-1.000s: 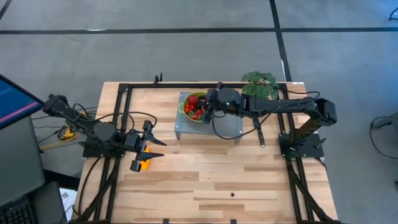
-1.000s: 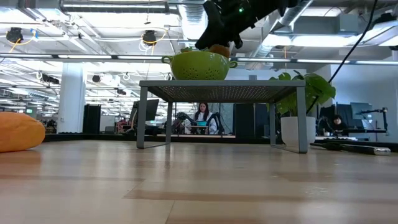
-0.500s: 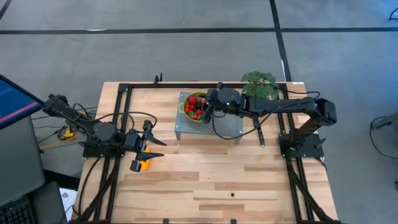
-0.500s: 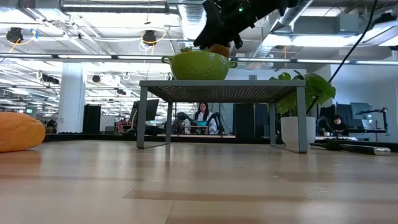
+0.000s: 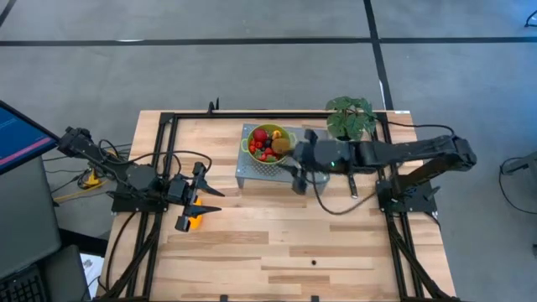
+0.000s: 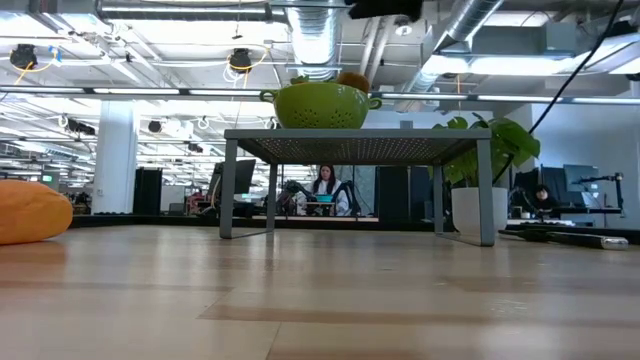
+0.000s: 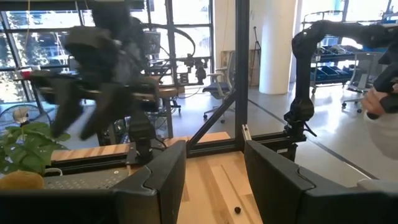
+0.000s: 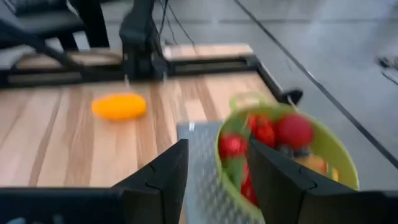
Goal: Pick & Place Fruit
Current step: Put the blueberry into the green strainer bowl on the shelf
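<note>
A green colander (image 5: 268, 144) stands on a grey metal stand (image 5: 310, 172) at the table's far middle. It holds red fruit (image 8: 292, 132), small berries and a brown oval fruit (image 5: 281, 144). A long orange fruit (image 5: 195, 221) lies on the wood at the left, also plain in the right wrist view (image 8: 119, 106). My right gripper (image 5: 297, 178) hovers open over the stand, just near-right of the colander (image 8: 286, 155), with nothing between its fingers. My left gripper (image 5: 211, 200) waits open above the table, beside the orange fruit.
A potted plant (image 5: 351, 116) stands at the far right of the stand. A black-handled knife (image 5: 351, 180) lies on the table right of the stand. A black frame (image 5: 168, 134) runs along the table's edges. Bare wood spreads across the near half.
My right gripper has let go of the brown oval fruit, which now lies in the colander. The gripper has risen and drawn back toward the table's right and near edges, clear of the colander.
</note>
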`<state>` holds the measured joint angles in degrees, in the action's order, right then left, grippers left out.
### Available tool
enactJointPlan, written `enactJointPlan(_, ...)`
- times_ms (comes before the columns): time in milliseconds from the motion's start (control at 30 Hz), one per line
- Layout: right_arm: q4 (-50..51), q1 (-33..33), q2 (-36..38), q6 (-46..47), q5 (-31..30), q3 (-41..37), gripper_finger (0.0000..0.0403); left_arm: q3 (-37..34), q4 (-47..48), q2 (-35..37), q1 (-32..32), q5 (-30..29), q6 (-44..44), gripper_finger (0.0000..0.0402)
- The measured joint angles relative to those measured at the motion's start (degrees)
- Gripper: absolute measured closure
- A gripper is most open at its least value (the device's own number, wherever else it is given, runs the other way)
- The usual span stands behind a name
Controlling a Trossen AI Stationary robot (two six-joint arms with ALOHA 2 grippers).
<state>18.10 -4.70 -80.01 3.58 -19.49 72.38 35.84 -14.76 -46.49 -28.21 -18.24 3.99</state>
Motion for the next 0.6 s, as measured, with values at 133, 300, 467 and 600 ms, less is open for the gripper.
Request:
enactJointPlan(133, 7.7, -4.9, 1.5, 3.5, -6.4, 0.0, 0.0251, 0.0, 0.0, 0.0, 0.0, 0.0, 0.0, 0.0243)
enactJointPlan(300, 17.1, -11.0, 0.6, 11.5, -8.2, 0.0, 0.0257, 0.0, -0.2, 0.0, 0.0, 0.0, 0.0, 0.0243)
enactJointPlan(467, 25.4, -17.2, -2.4, 20.6, -8.3, -0.1, 0.0262, 0.0, -0.3, 0.0, 0.0, 0.0, 0.0, 0.0243)
enactJointPlan(600, 28.7, -21.5, -5.4, 27.3, -8.7, -0.1, 0.0265, 0.0, -0.4, 0.0, 0.0, -0.3, 0.0, 0.0243)
